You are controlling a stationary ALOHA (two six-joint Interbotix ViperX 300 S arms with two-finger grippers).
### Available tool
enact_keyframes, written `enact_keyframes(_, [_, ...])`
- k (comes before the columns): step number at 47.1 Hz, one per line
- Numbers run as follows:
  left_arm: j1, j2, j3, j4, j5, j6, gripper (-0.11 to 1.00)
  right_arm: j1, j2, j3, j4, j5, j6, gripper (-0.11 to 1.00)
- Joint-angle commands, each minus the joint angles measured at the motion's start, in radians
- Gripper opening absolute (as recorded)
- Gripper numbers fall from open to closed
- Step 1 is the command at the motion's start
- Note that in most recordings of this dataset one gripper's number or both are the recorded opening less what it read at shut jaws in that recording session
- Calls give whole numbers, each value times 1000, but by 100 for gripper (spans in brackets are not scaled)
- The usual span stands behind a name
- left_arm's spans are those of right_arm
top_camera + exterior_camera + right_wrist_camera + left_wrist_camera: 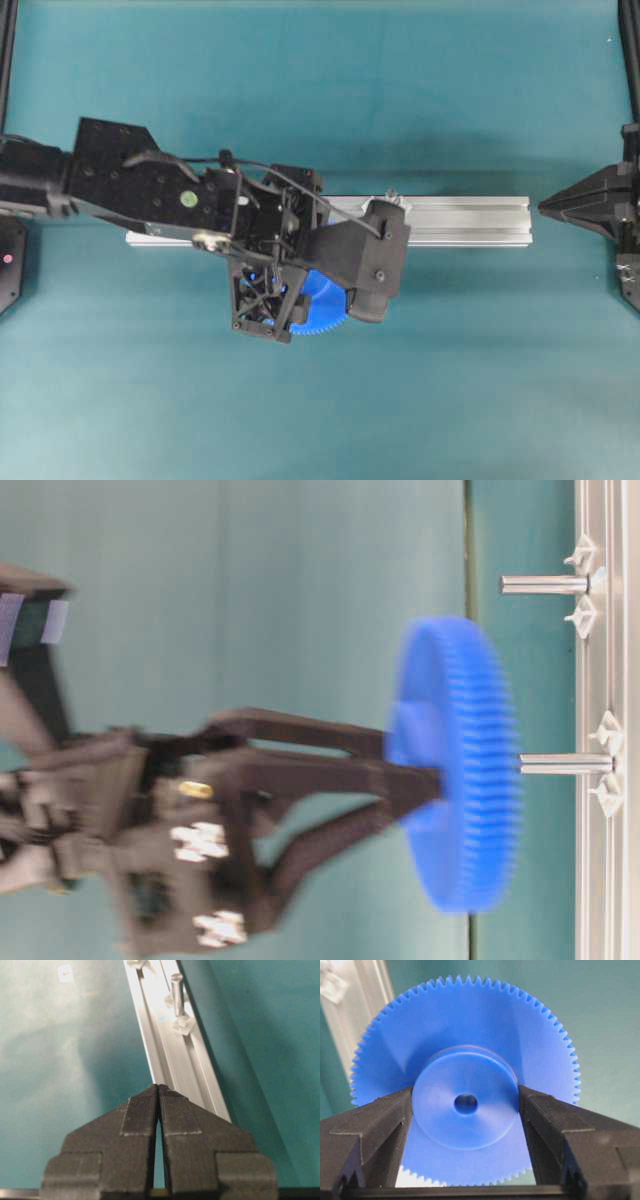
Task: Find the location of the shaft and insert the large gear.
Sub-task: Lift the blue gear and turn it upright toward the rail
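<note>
**Gear gripped by its hub, held off the rail**

The left gripper (465,1110) holds the large gear (465,1055) by its raised round hub, one black finger (375,1130) pressed against each side of the hub and the small centre hole showing between them. In the table-level view the blue disc (460,765) hangs clear of the aluminium rail (600,720), its toothed face turned towards it. Two pins stand out from the rail, each with clear brackets on either side. One pin, the shaft (565,765), points at the gear's face, its tip just beside the teeth but apart from them; the other pin (545,584) stands clear of the gear's rim. From overhead, the gear (318,305) peeks out under the left arm at the rail's (470,220) near edge. The right gripper (158,1110) sits with its jaws pressed together on nothing, hovering near the rail's right end.
</note>
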Motion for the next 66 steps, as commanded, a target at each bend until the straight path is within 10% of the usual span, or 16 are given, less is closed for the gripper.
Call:
enact_keyframes(1, [18, -51, -46, 5, 18, 2, 71, -3, 5, -17, -2, -8, 6, 2])
enact_keyframes(66, [137, 115, -232, 6, 21, 150, 71, -3, -6, -15, -2, -6, 6, 2])
